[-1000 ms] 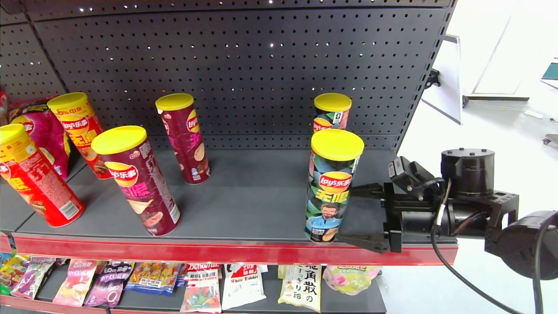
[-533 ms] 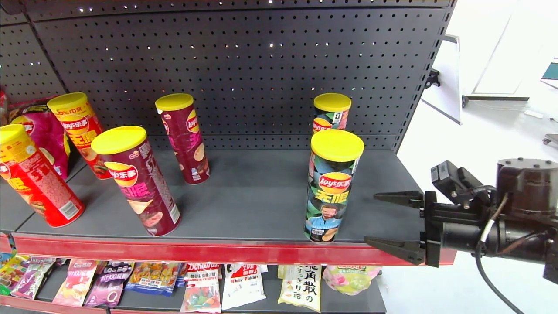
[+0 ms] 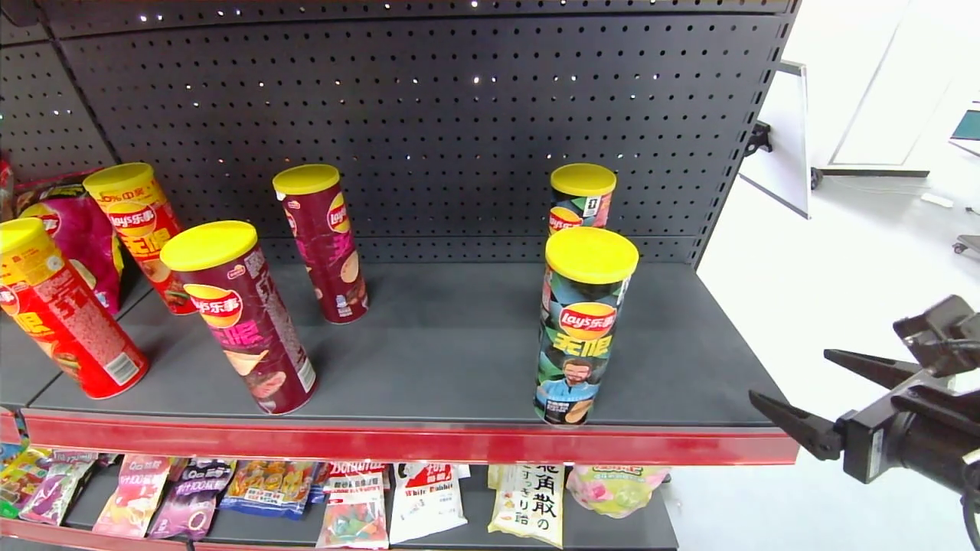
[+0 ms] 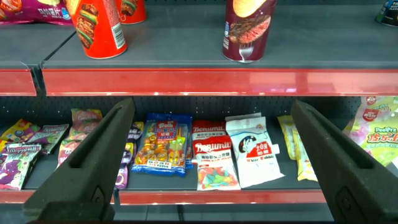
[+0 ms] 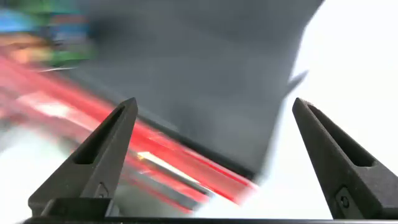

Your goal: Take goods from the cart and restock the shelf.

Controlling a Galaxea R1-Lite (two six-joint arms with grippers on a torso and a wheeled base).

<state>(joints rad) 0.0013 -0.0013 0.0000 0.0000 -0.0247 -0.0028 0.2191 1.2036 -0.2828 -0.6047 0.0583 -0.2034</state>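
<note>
A chips can with a yellow lid and a dark patterned wrap [image 3: 583, 325] stands upright near the front right of the grey shelf [image 3: 452, 352]; a second one like it [image 3: 582, 197] stands behind it at the back. My right gripper [image 3: 804, 394] is open and empty, off the shelf's right end, well apart from the can. Its fingers [image 5: 93, 162] frame the shelf's corner in the right wrist view. My left gripper [image 4: 211, 158] is open and empty, low in front of the shelving, facing the snack bags of the lower shelf [image 4: 186, 193].
Two maroon cans [image 3: 237, 314] [image 3: 321, 241] and two red cans [image 3: 57, 306] [image 3: 138, 229] stand on the shelf's left and middle, with a purple bag [image 3: 80, 233] behind. The red front lip [image 3: 398, 444] edges the shelf. Snack bags [image 3: 352, 501] lie below. Open floor lies to the right.
My right gripper has drawn back from the patterned can to the right, past the shelf's end. The can stays standing where it was.
</note>
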